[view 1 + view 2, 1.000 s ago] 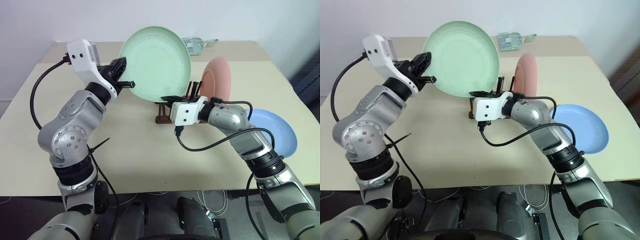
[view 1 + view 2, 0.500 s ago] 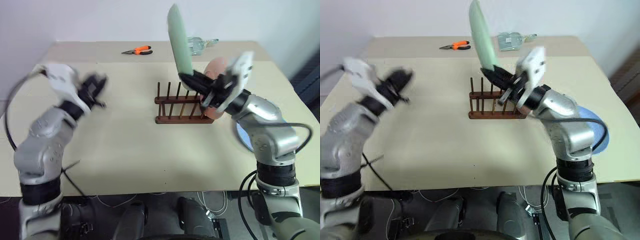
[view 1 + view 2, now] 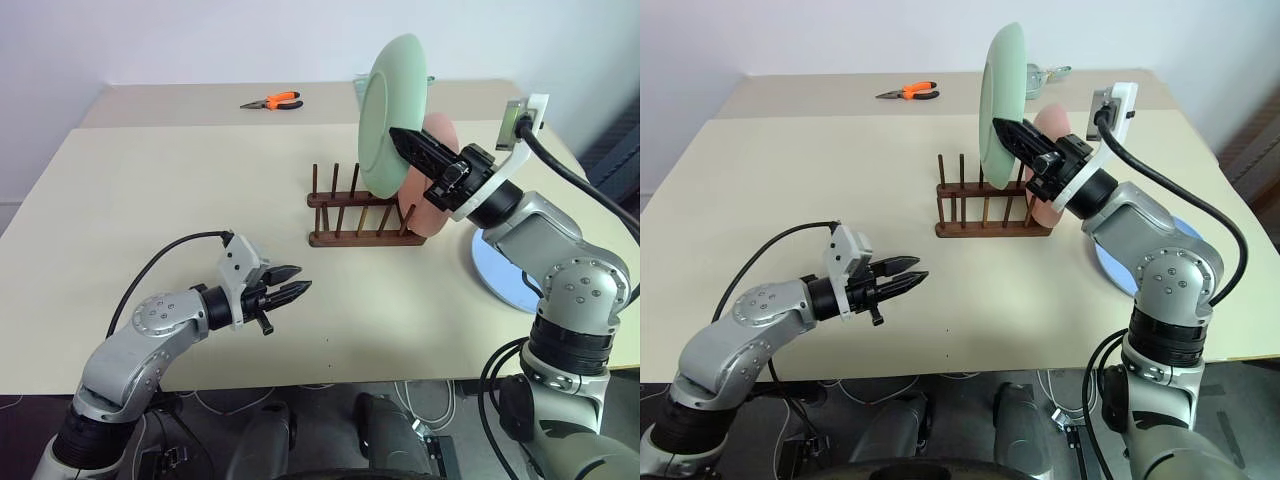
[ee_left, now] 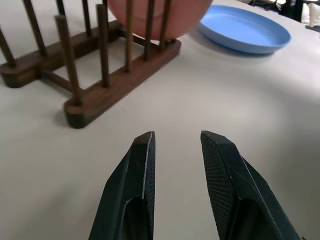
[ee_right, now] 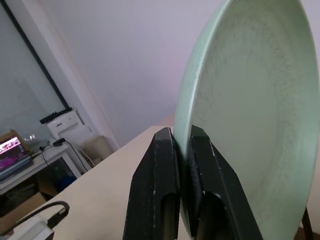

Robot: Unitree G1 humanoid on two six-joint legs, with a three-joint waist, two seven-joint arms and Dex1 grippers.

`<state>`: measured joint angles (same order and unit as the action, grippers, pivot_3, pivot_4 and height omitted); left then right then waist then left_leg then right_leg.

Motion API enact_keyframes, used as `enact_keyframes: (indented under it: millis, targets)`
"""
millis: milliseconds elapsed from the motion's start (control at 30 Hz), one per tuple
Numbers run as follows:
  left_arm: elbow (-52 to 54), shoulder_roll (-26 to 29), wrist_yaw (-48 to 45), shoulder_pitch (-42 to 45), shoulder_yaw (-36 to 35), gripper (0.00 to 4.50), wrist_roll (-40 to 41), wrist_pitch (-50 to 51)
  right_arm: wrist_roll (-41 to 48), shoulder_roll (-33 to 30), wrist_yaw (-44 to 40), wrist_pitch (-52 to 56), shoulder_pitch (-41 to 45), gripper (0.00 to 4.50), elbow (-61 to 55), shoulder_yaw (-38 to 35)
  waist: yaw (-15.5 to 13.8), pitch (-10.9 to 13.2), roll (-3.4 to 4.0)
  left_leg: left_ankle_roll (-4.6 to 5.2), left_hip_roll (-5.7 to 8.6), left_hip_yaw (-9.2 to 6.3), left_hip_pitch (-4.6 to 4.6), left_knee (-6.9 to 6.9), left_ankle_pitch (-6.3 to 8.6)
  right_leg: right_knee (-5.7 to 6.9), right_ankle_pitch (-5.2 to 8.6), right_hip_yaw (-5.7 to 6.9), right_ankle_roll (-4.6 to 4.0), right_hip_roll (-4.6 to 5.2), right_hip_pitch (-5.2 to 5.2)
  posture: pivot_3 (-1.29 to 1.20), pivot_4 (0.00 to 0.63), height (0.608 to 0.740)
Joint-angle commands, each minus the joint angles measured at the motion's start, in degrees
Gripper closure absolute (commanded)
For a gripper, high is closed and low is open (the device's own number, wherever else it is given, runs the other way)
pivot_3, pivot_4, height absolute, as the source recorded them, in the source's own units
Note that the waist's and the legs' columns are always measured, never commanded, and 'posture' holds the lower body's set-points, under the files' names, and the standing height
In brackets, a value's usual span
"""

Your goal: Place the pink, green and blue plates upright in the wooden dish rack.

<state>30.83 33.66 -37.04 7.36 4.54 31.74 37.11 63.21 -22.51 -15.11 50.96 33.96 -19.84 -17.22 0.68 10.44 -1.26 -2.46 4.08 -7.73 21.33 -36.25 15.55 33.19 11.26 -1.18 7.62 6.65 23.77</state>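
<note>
The pale green plate [image 3: 390, 115] stands on edge in the air above the wooden dish rack [image 3: 345, 238], with my right gripper [image 3: 398, 135] shut on its rim [image 5: 250, 100]. The pink plate [image 3: 418, 212] stands upright in the right end of the rack, behind the green one. On the table to the right, the blue plate [image 3: 495, 275] lies flat, partly hidden by my right arm. My left gripper [image 3: 298, 291] hovers low over the table in front of the rack. It is open and empty, its fingers [image 4: 142, 165] pointing toward the rack [image 4: 115, 90].
Orange-handled pliers [image 3: 272, 101] lie at the back of the table. A clear object [image 3: 1040, 72] sits at the back behind the green plate. Bare tabletop stretches left of the rack.
My left gripper let go of the green plate and dropped low toward the front. The right gripper kept the plate, rolled it onto its edge and raised it over the rack.
</note>
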Motion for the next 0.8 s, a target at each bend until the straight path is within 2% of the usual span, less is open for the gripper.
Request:
enact_keyframes:
  millis: [33, 167, 267, 400, 500, 600, 700, 733, 800]
  targets:
    - [2.9, -0.2, -0.5, 0.4, 0.0, 3.08, 0.8, -0.1, -1.4, -1.2, 0.2, -0.5, 0.3, 4.5, 1.0, 0.6, 0.0, 0.0, 0.0, 0.0, 0.0, 0.0, 0.0, 0.0, 0.0, 0.0, 0.0, 0.0, 0.0, 0.0, 0.0, 0.0, 0.15, 0.74]
    - [3.4, -0.5, -0.2, 0.5, 0.3, 3.08, 0.8, 0.2, -3.2, -1.7, 0.0, -0.6, 0.9, 4.5, 3.9, 1.6, 0.0, 0.0, 0.0, 0.0, 0.0, 0.01, 0.0, 0.0, 0.0, 0.0, 0.0, 0.0, 0.01, 0.0, 0.0, 0.0, 0.15, 0.74]
    - [3.7, -0.6, 0.1, 0.3, 0.8, 3.03, 0.4, 0.2, -5.4, -2.9, -2.0, -0.9, 1.0, 3.4, 4.3, 3.2, 0.0, 0.0, 0.0, 0.0, 0.0, 0.01, 0.0, 0.0, 0.0, 0.0, 0.0, 0.0, 0.01, 0.0, 0.0, 0.0, 0.15, 0.74]
    - [4.0, -0.6, 0.2, 0.1, 0.8, 3.03, 0.3, 0.3, -14.0, -6.0, -5.1, -7.0, 1.5, 1.39, 2.0, 6.1, 0.0, 0.0, 0.0, 0.0, 0.01, 0.02, 0.0, 0.0, 0.0, 0.0, 0.0, 0.0, 0.01, 0.0, 0.0, 0.0, 0.15, 0.74]
    - [3.7, -0.4, 0.1, 0.1, 0.8, 3.03, -0.1, -0.1, -20.9, -10.4, -8.7, -13.6, 2.8, 1.39, 0.8, 6.6, 0.0, 0.0, 0.01, 0.0, 0.01, 0.04, 0.01, 0.0, 0.0, -0.01, 0.01, 0.0, 0.03, 0.0, 0.0, 0.0, 0.15, 0.74]
    - [2.9, 0.0, -0.7, 0.4, 1.5, 3.03, -1.0, -0.7, -18.7, -14.0, -11.0, -14.3, 3.6, 1.39, 2.4, 0.4, -0.1, 0.0, 0.01, 0.0, 0.01, 0.05, 0.01, -0.01, 0.0, -0.02, 0.02, 0.0, 0.04, 0.01, 0.0, 0.0, 0.15, 0.74]
    - [1.7, 0.0, -1.5, 1.3, 2.7, 3.03, -2.1, -1.4, -19.1, -18.4, -11.0, -14.1, 1.4, 0.48, 5.0, -6.3, -0.4, 0.0, -0.01, 0.0, 0.01, 0.01, 0.02, -0.02, 0.0, -0.06, 0.03, 0.01, 0.04, 0.01, -0.06, 0.0, 0.15, 0.74]
    - [1.3, -0.2, -1.8, 1.6, 2.9, 3.03, -2.2, -1.6, -20.4, -19.6, -10.8, -14.3, 0.0, 0.02, 5.6, -7.7, -0.6, 0.0, -0.02, 0.0, 0.03, 0.01, 0.02, -0.02, 0.0, -0.09, 0.03, 0.01, 0.04, 0.03, -0.09, 0.0, 0.15, 0.74]
    - [0.5, -0.6, -2.6, 2.5, 3.7, 3.03, -2.6, -1.9, -23.8, -22.3, -11.3, -15.2, -5.0, 0.02, 6.3, -9.7, -1.0, 0.0, -0.03, 0.02, 0.03, 0.04, 0.0, -0.03, 0.01, -0.13, 0.03, 0.01, 0.03, 0.03, -0.12, 0.0, 0.15, 0.74]
